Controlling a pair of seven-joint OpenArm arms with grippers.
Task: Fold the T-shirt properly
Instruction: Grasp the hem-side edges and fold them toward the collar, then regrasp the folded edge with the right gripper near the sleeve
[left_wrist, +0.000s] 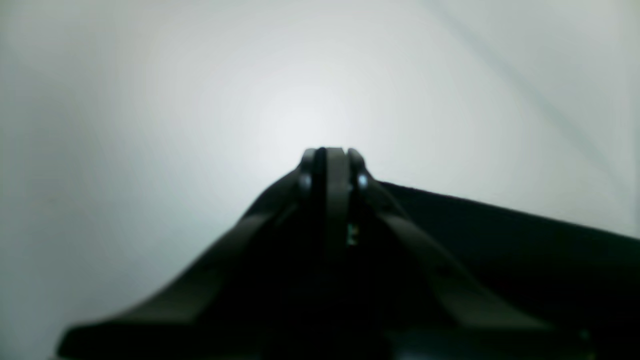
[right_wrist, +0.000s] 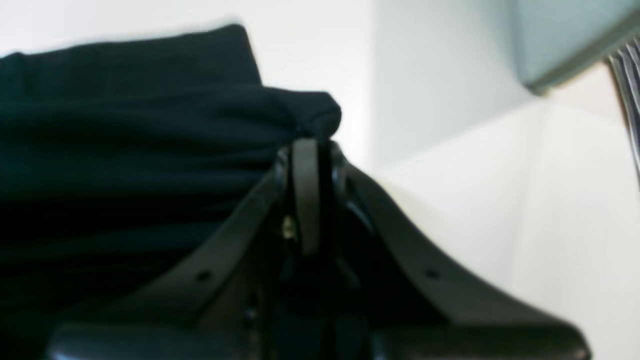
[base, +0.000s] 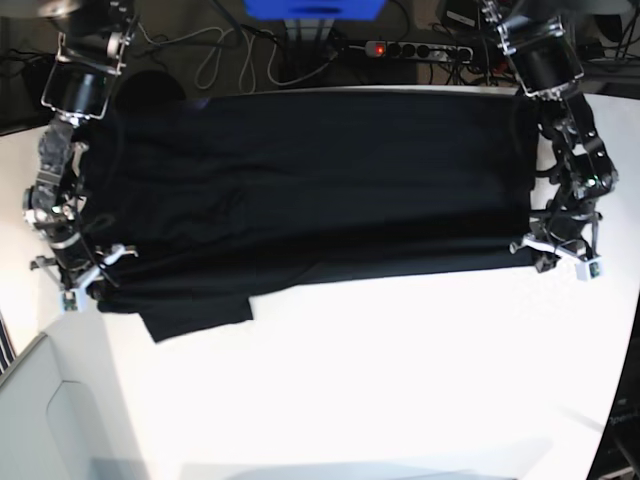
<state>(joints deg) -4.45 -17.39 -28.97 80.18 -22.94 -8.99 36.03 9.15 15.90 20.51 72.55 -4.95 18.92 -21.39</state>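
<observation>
one t-shirt between two grippers, left gripper, right gripper

The large plain black cloth T-shirt was spread wide across the far half of the white bench, its near edge held up roughly straight, with 1 sleeve flap jutting toward the near-left.

right end effector: closed, pinching cloth | T-shirt: black, stretched between grippers | table: white
</observation>
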